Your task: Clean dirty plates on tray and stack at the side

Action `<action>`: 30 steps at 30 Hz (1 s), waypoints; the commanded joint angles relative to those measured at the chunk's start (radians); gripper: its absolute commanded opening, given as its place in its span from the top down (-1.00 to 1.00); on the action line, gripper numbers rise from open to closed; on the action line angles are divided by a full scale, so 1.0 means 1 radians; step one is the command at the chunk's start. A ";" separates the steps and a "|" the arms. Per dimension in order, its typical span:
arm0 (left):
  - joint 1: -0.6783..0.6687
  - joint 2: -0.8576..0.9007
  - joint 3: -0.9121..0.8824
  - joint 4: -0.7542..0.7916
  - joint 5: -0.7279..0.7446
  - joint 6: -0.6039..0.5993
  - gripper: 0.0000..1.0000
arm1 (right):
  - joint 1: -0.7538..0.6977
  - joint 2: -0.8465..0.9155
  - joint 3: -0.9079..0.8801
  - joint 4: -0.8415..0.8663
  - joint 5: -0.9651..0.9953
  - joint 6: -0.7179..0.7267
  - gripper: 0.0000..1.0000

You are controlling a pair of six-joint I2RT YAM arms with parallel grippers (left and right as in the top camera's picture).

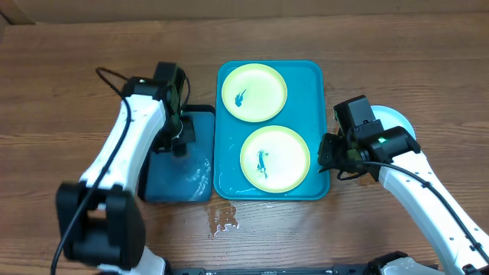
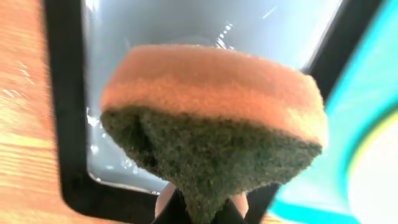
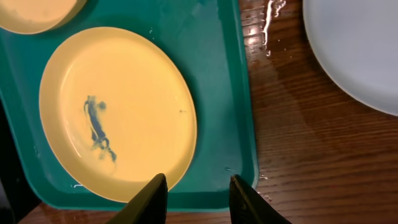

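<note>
A: Left end effector (image 2: 199,208) is pinching a sponge (image 2: 211,112), orange on top with its dark scouring face below. It hangs over the small tray (image 1: 200,111), which holds water.

B: And the right?

A: Right end effector (image 3: 198,180) has its jaws apart with nothing between them. It is above the right rim of the tray (image 1: 228,145), beside the near plate (image 1: 275,159).

B: Where are the plates?

A: 2 are on the tray, the near plate and the far plate (image 1: 254,92), each with a blue smear. A pale plate (image 1: 397,118) lies on the worktop to the right.

B: So the sponge is loaded and neither of these 2 is wiped yet, I'd judge.

A: Agreed. Next, the sponge must cross to a smeared plate and scrub the mark. The right probably needs to steady that plate's rim.
</note>
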 commanded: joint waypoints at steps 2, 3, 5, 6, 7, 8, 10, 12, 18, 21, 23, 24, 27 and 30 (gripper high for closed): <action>-0.040 -0.041 -0.014 0.051 -0.042 0.011 0.92 | -0.005 0.005 0.015 -0.013 0.035 0.055 0.31; -0.048 -0.032 -0.035 0.074 -0.041 0.011 0.92 | -0.005 0.008 0.015 -0.016 0.034 0.069 0.31; -0.064 -0.006 -0.088 0.132 -0.041 0.011 0.92 | -0.005 0.020 0.014 -0.019 0.030 0.086 0.31; -0.071 0.010 -0.116 0.163 -0.041 0.011 0.92 | -0.005 0.029 0.014 -0.020 0.030 0.086 0.31; -0.077 0.030 -0.141 0.188 -0.041 0.011 0.91 | -0.005 0.038 0.014 -0.024 0.030 0.085 0.31; -0.079 0.051 -0.158 0.205 -0.041 0.011 0.91 | -0.005 0.045 0.014 -0.029 0.031 0.084 0.31; -0.079 0.092 -0.174 0.216 -0.035 0.007 0.92 | -0.005 0.060 0.014 -0.037 0.032 0.081 0.31; -0.079 0.127 -0.174 0.213 -0.033 0.008 0.92 | -0.005 0.074 0.014 -0.037 0.032 0.077 0.31; -0.079 0.125 -0.065 0.100 -0.042 0.008 0.92 | -0.005 0.105 0.014 -0.008 0.021 0.019 0.31; -0.079 0.114 0.064 -0.002 -0.040 0.006 0.91 | -0.005 0.113 0.014 -0.004 0.020 -0.006 0.31; -0.081 0.102 0.157 -0.061 -0.017 0.003 0.92 | -0.005 0.117 0.014 0.002 0.021 -0.006 0.31; -0.082 0.097 0.196 -0.082 0.000 0.003 0.92 | -0.005 0.118 0.014 0.011 0.024 -0.006 0.30; -0.095 0.087 0.301 -0.113 0.078 0.004 0.92 | -0.005 0.121 0.014 0.055 0.024 -0.006 0.38; -0.121 0.085 0.330 -0.085 0.203 0.004 0.92 | -0.005 0.133 0.014 0.100 0.023 -0.006 0.38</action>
